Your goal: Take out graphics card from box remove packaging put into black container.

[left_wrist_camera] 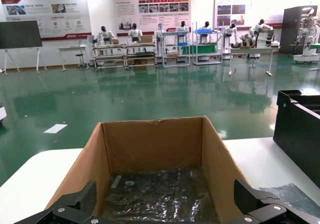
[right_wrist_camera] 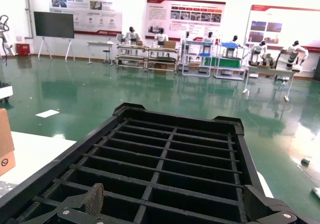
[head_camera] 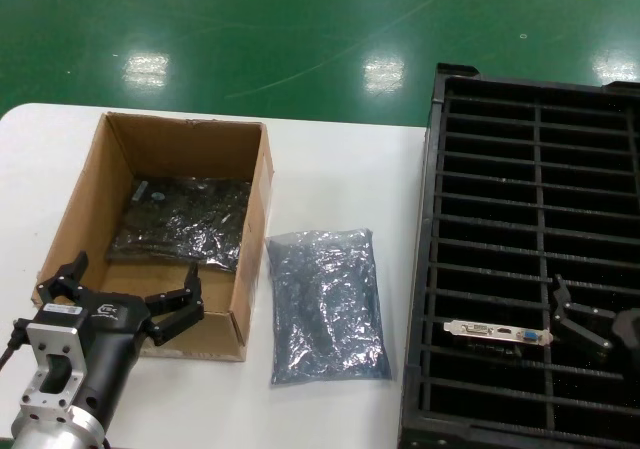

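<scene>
Showing graphics card (head_camera: 497,333) slotted: head view only; right gripper (head_camera: 600,326) beside

Left arm reaches forward at the robot's near left; left gripper (head_camera: 128,291) level, fingers (head_camera: 183,304) spread wide apart. Right gripper (head_camera: 590,321) low at the far right, partly out of view, fingers (right_wrist_camera: 90,200) parted.

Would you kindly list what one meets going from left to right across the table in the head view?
Left hand, open at the near wall of the box → cardboard box with a bagged card inside → empty plastic bag → black container → graphics card in a slot → right hand.
</scene>
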Tool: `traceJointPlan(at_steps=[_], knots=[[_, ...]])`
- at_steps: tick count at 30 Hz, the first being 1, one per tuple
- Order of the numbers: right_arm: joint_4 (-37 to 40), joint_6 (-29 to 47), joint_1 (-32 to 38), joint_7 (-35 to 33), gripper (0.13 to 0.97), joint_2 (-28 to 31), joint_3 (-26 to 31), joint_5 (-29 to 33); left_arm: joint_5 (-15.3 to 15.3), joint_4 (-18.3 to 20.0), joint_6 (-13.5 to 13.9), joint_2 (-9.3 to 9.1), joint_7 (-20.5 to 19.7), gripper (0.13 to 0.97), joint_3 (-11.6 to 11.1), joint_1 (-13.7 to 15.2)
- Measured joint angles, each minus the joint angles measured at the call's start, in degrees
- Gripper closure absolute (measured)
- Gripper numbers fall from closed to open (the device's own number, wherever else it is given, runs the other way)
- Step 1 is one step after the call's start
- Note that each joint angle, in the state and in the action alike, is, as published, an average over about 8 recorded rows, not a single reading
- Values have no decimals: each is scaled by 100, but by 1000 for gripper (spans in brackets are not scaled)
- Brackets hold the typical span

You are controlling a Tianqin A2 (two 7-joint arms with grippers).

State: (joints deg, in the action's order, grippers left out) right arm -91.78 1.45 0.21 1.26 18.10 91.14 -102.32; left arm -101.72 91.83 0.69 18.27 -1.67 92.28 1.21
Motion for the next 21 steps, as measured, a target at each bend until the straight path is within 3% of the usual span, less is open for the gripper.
traceJointPlan(at_steps=[21], knots=[[0,0,0,0,129,0,0,0,0,0,0,0,0,132,0,0]])
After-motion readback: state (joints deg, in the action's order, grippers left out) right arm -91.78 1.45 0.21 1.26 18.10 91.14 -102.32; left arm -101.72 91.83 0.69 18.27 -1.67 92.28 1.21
